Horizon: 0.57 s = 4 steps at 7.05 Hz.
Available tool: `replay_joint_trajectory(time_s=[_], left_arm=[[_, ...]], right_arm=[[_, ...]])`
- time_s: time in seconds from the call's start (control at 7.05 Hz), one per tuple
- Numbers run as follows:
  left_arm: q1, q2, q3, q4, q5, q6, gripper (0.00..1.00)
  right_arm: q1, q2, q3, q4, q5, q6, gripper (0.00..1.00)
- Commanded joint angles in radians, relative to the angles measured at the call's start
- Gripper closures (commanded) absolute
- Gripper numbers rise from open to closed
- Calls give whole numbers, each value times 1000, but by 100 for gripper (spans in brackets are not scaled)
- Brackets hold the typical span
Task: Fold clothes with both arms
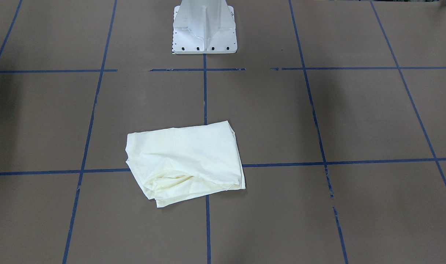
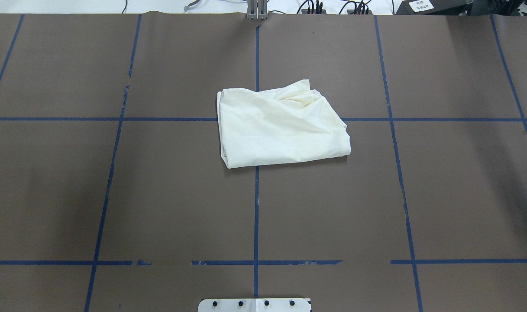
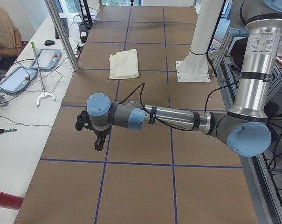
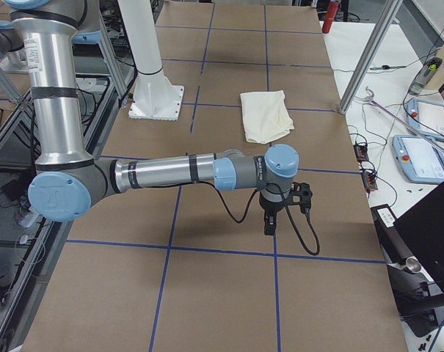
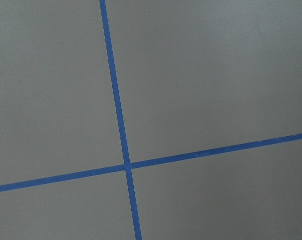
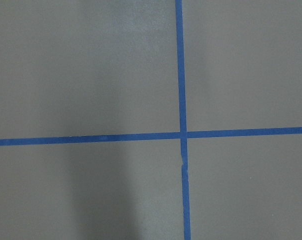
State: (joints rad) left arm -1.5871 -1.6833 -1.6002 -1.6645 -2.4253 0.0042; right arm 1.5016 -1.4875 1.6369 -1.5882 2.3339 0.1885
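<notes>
Shirt (image 2: 280, 125): folded bundle, mid-counter, one edge rumpled, task seemingly near done; left end effector (image 3: 99, 142), right end effector (image 4: 269, 222): well apart from it, open or closed cannot be told

table (image 2: 181, 195): brown cover, blue tape grid (image 2: 256, 208) | shirt (image 2: 280, 130): folded, near centre | pedestal base (image 2: 254, 304): robot-side edge

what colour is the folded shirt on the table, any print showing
Plain cream-white shirt, no print visible; best seen in the overhead exterior view.

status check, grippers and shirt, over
Left gripper, right gripper hover far from shirt; open or shut unclear. Shirt folded, plain side up, mid-table. Nothing seen in the way.
</notes>
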Motion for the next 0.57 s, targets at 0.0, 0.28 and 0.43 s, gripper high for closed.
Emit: replay_joint_trajectory(time_s=[0.0,0.28,0.43], left_arm=[[-17,13,-56,2,6,0,0],[-13,-6,-46,-3,8,0,0],[-13,-6,-46,-1,8,-1,0]], right_arm=[[0,22,-5,1,13,14,0],[0,21,-5,2,42,14,0],[0,16,-5,4,41,14,0]])
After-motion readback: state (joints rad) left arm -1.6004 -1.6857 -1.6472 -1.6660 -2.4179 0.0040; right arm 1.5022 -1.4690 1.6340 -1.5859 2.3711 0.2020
